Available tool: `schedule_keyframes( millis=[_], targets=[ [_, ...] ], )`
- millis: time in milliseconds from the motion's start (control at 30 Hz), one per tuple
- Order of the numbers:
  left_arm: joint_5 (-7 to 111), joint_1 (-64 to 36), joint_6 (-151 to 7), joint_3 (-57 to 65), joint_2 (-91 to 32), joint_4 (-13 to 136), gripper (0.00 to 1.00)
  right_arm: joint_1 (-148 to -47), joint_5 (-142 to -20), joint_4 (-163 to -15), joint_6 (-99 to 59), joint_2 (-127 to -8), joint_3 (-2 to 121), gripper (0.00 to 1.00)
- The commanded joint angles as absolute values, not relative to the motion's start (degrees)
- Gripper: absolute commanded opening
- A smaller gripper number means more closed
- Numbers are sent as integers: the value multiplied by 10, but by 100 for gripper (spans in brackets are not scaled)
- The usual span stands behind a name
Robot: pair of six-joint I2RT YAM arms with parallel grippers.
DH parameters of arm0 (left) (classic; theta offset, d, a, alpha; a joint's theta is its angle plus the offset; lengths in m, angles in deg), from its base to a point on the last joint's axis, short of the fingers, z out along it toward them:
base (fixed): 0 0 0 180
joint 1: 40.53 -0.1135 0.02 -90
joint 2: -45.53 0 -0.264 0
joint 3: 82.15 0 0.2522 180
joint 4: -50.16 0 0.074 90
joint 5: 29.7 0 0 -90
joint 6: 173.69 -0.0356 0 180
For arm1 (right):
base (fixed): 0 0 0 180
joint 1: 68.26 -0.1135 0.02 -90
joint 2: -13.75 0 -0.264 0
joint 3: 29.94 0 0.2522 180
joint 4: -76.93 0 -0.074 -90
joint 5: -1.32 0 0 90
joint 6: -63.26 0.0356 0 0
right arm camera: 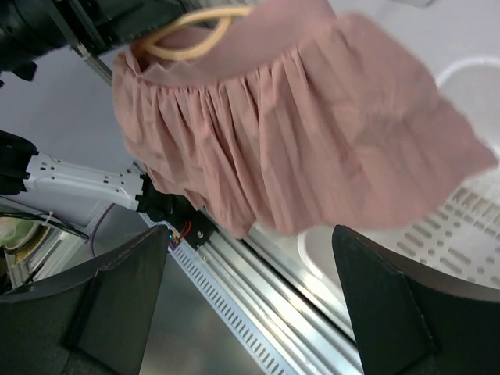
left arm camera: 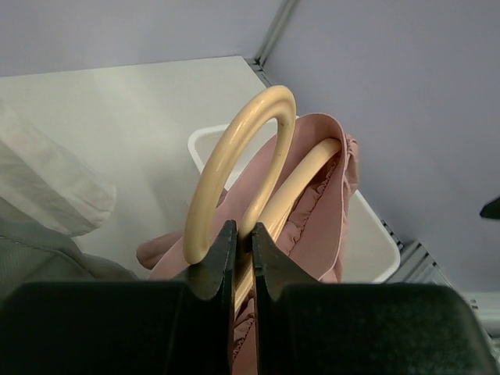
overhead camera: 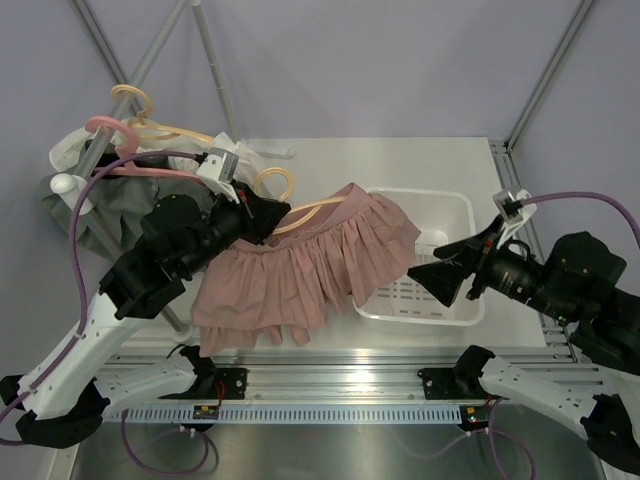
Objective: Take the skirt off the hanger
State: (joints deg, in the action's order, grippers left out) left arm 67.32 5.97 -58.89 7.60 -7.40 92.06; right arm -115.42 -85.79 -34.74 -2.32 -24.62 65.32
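Two arms are sharing this step. At left, the left gripper (overhead camera: 258,212) is clamping its fingers together on the neck of the hanger (overhead camera: 300,212), just below the hook, and is holding it above the table (overhead camera: 330,160). The skirt (overhead camera: 310,265) is hanging from the hanger by its waistband. Its hem is falling toward the near table edge, and its right side is overlapping the basket (overhead camera: 462,205) in the top view. At right, the right gripper (overhead camera: 420,272) is hovering with its jaws wide apart, near the skirt's right edge but not touching it, and is gripping nothing.

The step in hand appears to be the right arm's approach to the cloth.

1. The right gripper should be closing on the waistband near the hanger's right end, not on the loose hem, since a pull on the hem is likely to be stretching the cloth rather than freeing it.
2. The left gripper should be holding the hanger firm.
3. The pull should be running along the hanger arm, away from the hook.

No brand, label or writing is showing legibly in any view.
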Motion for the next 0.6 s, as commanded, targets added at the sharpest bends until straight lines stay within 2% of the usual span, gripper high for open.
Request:
schedule_keyframes(
  millis=[0,100,267,433,567],
  targets=[
    [614,61,-588,96,-42,895,0,-1152,-817,-387,-92,-340,720,93],
    [607,61,-583,89,-19,907,0,-1152,-804,-368,-124,-399,758,91],
    [569,61,-597,127,-1,954,0,-1152,-803,-388,-194,-401,736,85],
    [527,61,-595,134,7,973,0,-1152,-786,-406,-220,-390,738,89],
    [520,60,-593,115,14,969,0,-1152,-732,-400,-230,-416,774,86]
  ],
)
